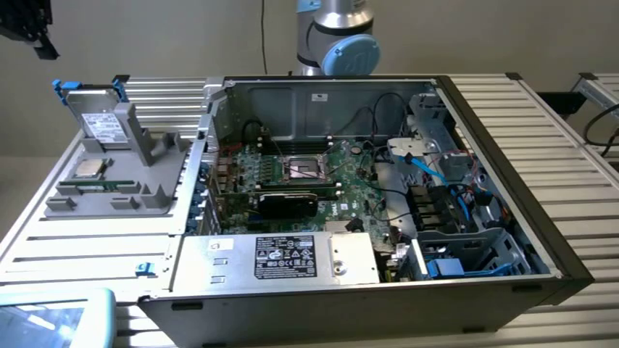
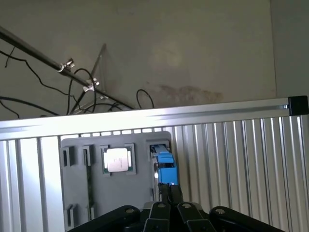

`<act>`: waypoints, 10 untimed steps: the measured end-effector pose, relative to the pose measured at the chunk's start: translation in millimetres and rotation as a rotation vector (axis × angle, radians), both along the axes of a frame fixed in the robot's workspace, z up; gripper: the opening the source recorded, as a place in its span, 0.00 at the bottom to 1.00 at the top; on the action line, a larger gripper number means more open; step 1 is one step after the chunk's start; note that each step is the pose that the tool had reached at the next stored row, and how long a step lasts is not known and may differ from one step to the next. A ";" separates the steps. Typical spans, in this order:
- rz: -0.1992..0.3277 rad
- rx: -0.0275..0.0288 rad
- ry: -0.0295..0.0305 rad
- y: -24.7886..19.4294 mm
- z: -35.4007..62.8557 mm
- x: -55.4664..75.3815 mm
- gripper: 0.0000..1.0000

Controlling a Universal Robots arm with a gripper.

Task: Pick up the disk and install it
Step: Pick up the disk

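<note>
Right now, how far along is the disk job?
Nothing is done yet: the disk stands in its grey holder, outside the open case. In hand: nothing; the fingers are shut and empty, pointing toward the disk. Left: picking it up and installing it.

A ribbed aluminium table (image 1: 570,130) carried everything. Straight on it lay a grey fixture block (image 2: 87,193), out ahead of the jaws of the gripper (image 2: 169,189), and on it too stood an open computer case (image 1: 290,109).
</note>
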State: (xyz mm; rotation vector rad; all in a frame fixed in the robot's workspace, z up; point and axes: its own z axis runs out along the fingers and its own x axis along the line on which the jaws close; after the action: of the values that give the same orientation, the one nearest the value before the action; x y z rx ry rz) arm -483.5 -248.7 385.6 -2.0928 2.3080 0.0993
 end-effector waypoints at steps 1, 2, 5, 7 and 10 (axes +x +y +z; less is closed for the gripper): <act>0.009 0.0000 0.0010 0.0 -0.1 0.1 0.11; 0.020 0.0000 0.0016 0.0 -0.1 0.1 0.11; 0.057 0.0000 0.0059 0.0 -0.1 0.4 0.11; 0.064 -0.0001 0.0072 0.0 -0.1 0.4 0.11; 0.065 0.0000 0.0073 0.0 -0.2 0.4 0.11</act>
State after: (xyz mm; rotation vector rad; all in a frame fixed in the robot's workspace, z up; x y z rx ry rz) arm -483.0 -248.7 385.4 -2.1719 2.2438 0.1084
